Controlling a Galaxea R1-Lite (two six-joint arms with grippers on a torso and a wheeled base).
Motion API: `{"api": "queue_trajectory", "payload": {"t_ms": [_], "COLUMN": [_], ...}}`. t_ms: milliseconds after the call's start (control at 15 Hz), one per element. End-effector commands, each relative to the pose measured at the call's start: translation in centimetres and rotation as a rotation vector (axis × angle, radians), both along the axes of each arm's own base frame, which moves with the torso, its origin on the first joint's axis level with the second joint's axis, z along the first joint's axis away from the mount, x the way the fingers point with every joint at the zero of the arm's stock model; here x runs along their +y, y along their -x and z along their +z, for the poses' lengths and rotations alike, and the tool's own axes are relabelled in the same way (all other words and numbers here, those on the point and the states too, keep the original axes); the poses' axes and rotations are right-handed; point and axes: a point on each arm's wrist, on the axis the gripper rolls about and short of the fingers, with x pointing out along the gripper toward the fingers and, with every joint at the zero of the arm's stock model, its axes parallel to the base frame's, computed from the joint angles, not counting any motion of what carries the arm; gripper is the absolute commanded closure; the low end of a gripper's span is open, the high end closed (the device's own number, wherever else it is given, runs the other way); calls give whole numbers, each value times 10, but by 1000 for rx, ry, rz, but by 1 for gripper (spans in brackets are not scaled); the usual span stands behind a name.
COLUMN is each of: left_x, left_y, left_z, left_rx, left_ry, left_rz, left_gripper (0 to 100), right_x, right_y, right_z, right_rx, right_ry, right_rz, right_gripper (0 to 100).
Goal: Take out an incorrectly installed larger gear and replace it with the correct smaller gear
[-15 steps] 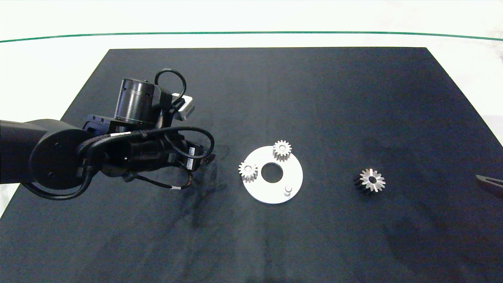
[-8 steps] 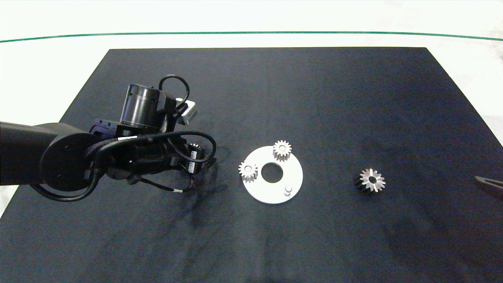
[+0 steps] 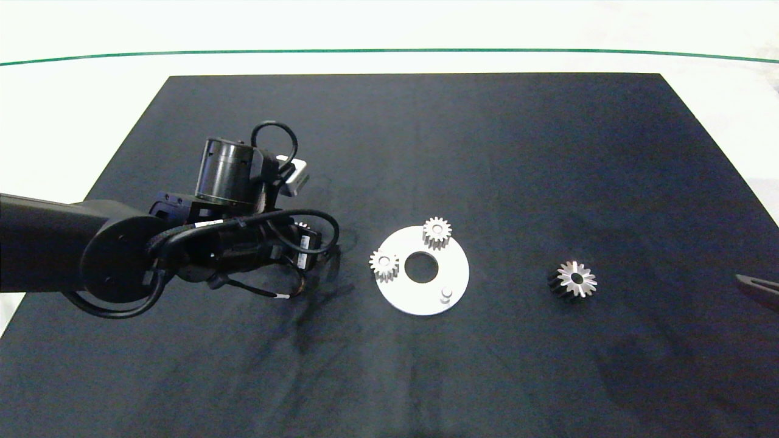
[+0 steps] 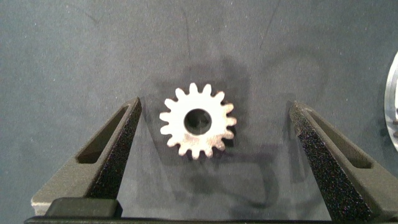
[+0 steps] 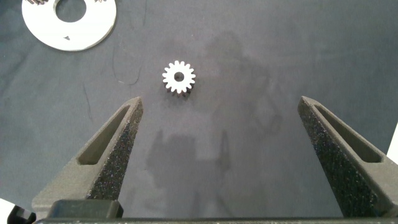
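The smaller gear [image 4: 198,121], a silver spur gear with short teeth, lies flat on the black mat. My left gripper [image 4: 216,106] is open straight above it, one finger on each side and neither touching. In the head view my left arm [image 3: 231,243] hides this gear, left of the white round plate [image 3: 456,271]. The larger gear [image 3: 575,280], star-like with long teeth, lies on the mat right of the plate, also in the right wrist view [image 5: 179,77]. My right gripper [image 5: 221,102] is open and empty, at the mat's right edge [image 3: 758,286].
Two small spur gears [image 3: 436,232] [image 3: 384,264] sit on pegs of the plate, and a third peg [image 3: 446,294] stands bare near its front edge. The plate [image 5: 81,28] has a round centre hole. The black mat [image 3: 426,377] covers a white table.
My left arm has moved to the right and toward the table's front, closer to the plate. The right gripper, the plate and the gears have not moved.
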Motion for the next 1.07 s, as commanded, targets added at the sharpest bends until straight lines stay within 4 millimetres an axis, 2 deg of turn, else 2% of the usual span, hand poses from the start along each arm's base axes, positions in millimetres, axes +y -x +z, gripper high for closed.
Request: {"api": "queue_trajectory", "payload": {"t_ms": [67,1067], "left_x": [0,-2], "left_y": [-1,2], "left_z": [-2,-6], "left_rx": [0,-11], "left_ry": [-2,-27], "left_rz": [2,16], "left_gripper": [1,31], "right_x": [0,0], "right_y": [1,1], "right_z": [0,0], "right_rx": [0,-3], "right_ry": [2,1], "right_rz": [0,0], "right_gripper": [0,0]}}
